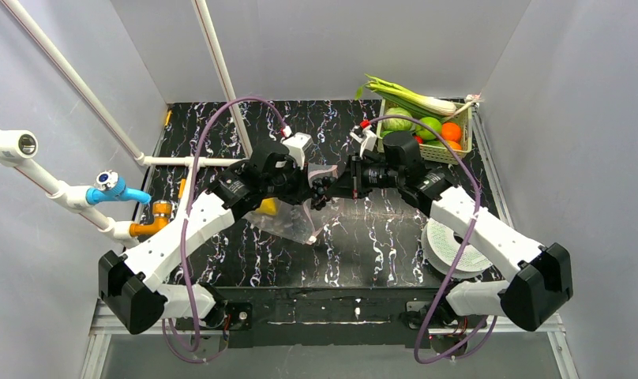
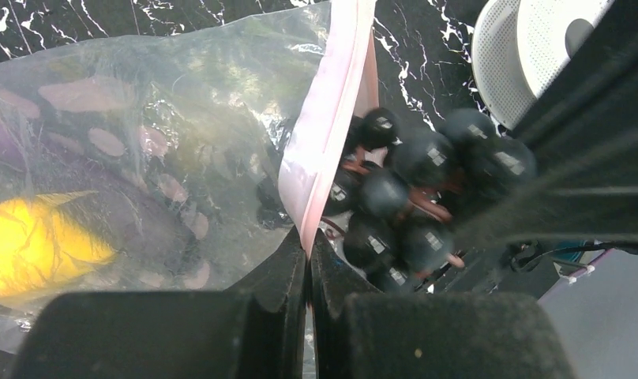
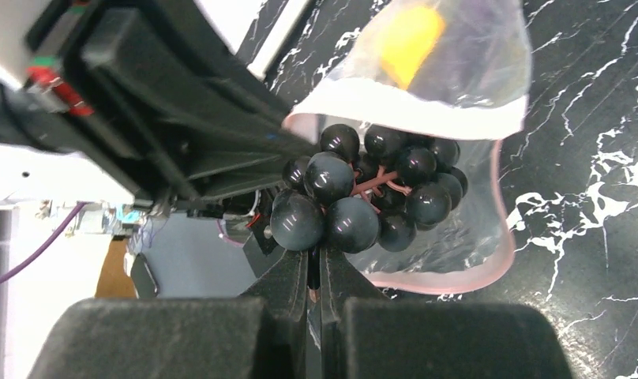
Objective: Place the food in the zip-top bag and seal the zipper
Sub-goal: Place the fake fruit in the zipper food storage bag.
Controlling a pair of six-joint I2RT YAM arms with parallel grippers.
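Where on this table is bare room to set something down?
Bare: far strip between white pipe and pale green mesh basket; near patch between clear plastic zip-top bag and white perforated disc. Crowded: centre, left claw and right claw meet.

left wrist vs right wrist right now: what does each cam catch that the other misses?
Left wrist only: the white perforated disc.
Right wrist only: the mouth of the zip-top bag seen as an open loop with the bunch at it.
Both: the grape bunch, the bag, and a yellow food piece inside it.
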